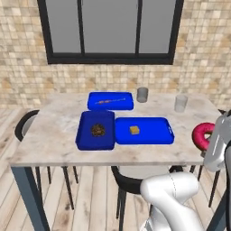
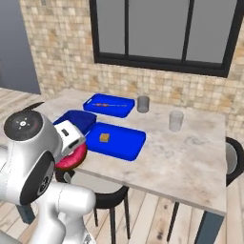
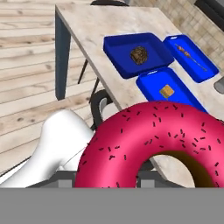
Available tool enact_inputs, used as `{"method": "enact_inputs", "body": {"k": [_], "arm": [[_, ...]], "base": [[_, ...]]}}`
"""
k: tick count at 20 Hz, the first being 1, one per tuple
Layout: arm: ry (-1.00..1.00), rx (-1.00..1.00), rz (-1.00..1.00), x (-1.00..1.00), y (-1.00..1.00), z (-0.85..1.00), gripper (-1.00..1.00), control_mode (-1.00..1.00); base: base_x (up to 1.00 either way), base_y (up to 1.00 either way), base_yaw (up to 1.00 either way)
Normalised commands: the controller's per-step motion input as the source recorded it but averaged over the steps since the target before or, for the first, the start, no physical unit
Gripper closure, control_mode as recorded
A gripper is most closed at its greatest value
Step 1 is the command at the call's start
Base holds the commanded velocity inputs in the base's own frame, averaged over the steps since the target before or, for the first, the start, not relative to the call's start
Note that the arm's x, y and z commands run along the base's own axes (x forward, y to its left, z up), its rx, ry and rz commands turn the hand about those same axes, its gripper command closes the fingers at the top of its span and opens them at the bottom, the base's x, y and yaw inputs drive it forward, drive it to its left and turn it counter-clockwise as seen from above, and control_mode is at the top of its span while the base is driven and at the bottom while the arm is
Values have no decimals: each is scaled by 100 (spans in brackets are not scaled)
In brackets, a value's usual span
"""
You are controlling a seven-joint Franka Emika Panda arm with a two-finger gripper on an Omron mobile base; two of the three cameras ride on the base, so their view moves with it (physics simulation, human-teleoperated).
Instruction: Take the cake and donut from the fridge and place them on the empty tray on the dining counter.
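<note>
On the worktop (image 1: 54, 144): squarish blue tray (image 1: 95, 131) with dark lumpy food at left, then the wide blue tray (image 1: 144, 131) carrying the cake (image 1: 134, 130). Off the right near edge, hand (image 1: 212, 149) clamped on the pink sprinkled donut (image 1: 203, 135), held in the air beside the worktop.

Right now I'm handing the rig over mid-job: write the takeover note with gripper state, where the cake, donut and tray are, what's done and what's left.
Gripper: shut on the donut, held off the near right edge of the dining counter.
Cake: already lying in the wide blue tray.
Neighbours: squarish tray with brown food to its left, tray with an orange item behind, two cups further back.
Done: cake delivered, donut fetched.
Left: carry the donut over the wide tray, set it beside the cake, release.
</note>
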Motion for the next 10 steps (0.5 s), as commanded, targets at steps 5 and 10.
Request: {"method": "enact_inputs", "body": {"k": [5, 10], "arm": [[0, 0, 0, 0, 0, 0, 100, 100], [0, 0, 0, 0, 0, 0, 100, 100]], "base": [[41, -2, 18], [1, 0, 0]]}}
